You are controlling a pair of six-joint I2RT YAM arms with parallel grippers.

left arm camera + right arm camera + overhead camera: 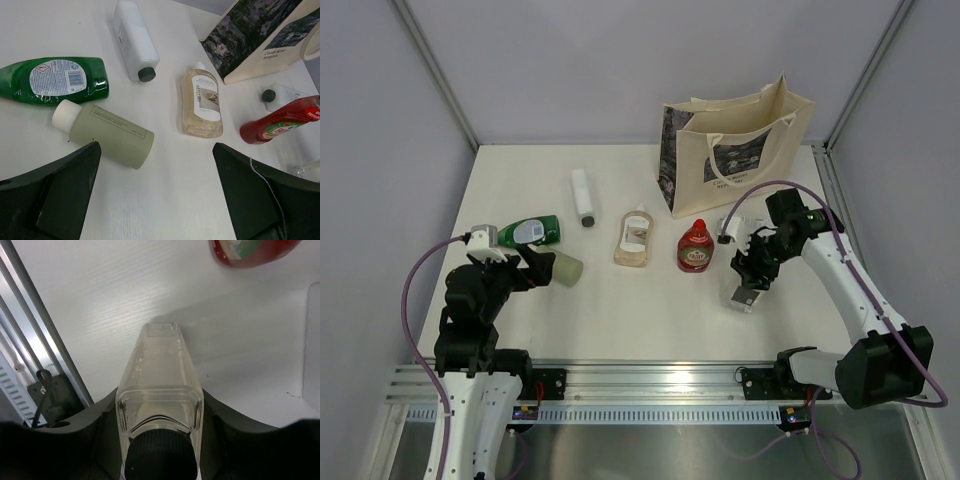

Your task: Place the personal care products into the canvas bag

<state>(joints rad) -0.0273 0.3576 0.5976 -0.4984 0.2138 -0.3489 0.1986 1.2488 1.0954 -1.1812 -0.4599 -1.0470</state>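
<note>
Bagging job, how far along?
Done: nothing, all seven bottles sit outside the canvas bag. In hand: right gripper clamps a clear bottle above the table. Remaining: it, the second clear bottle, red bottle, peach flask, white cylinder, green bottle, pale-green cylinder.

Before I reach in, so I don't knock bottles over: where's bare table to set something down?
Bare: the near table strip along the rail; also the far-left corner behind the white cylinder. Crowded: from the peach flask and red bottle to the canvas bag.
</note>
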